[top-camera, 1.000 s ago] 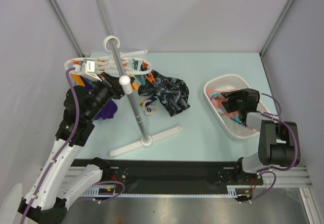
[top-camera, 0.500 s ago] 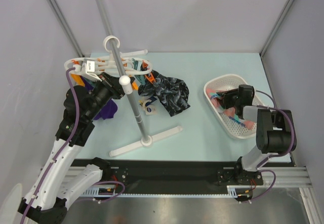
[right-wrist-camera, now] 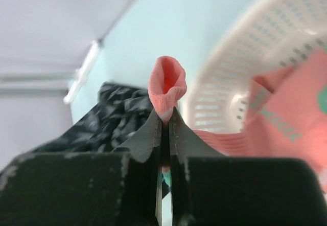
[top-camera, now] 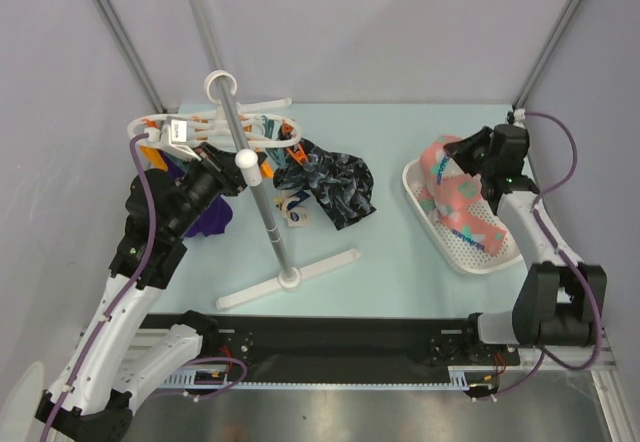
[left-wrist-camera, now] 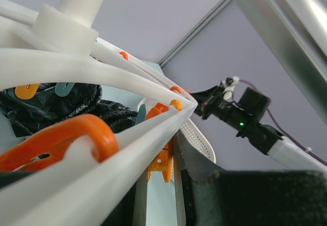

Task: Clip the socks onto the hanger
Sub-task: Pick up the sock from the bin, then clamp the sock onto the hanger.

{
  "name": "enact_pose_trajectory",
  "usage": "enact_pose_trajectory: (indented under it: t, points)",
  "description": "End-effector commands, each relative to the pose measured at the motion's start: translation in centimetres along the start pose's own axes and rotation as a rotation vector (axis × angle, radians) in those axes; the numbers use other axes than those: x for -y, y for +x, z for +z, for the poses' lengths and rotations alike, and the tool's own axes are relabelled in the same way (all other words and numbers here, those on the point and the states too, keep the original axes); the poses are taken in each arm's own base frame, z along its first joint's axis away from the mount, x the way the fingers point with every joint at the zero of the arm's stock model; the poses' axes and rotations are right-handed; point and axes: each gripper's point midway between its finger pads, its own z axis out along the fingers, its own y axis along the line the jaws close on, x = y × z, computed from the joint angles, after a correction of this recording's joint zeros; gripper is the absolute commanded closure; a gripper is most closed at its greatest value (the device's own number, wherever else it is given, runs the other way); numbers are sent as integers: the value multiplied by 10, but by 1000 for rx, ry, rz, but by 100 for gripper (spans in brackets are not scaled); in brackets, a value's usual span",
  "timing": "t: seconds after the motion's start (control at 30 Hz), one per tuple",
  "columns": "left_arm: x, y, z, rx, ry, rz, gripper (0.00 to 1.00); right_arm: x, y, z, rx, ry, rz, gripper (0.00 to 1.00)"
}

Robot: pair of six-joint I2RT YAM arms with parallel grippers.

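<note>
My right gripper (top-camera: 472,152) is shut on the cuff of a salmon-pink sock (top-camera: 455,190) with teal and white spots, which hangs from it over the basket. The right wrist view shows the jaws (right-wrist-camera: 165,117) pinching a fold of that sock (right-wrist-camera: 167,83). The white hanger (top-camera: 215,127) with orange and teal clips hangs on the stand at the left. A black-grey marbled sock (top-camera: 335,184) dangles from it, and a purple sock (top-camera: 212,218) sits below it. My left gripper (top-camera: 222,174) is shut on the hanger's white rim (left-wrist-camera: 153,129).
A white mesh basket (top-camera: 470,254) sits at the right, under the lifted sock. The grey pole stand (top-camera: 258,197) rises mid-left from a white cross base (top-camera: 290,280). Grey frame posts and walls close in the back and sides.
My right gripper shut on the pink sock inside the basket, then rose and swung back with the sock trailing below. The left arm and hanger stayed put.
</note>
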Motion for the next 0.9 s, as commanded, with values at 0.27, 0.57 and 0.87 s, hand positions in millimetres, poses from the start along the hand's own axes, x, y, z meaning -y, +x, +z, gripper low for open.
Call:
enact_pose_trajectory:
  t: [0.27,0.57,0.87]
  points:
    - [-10,15,-10,-46,-52,-69,100,-174,77,-172,-337,-793,-444,99]
    - [-8,18,-5,-62,-30,-68,100,-233,154,-259,-527,-1060,-680,100]
    - [0,20,6,-80,27,-84,100,-252,201,-258,-606,-1187,-757,100]
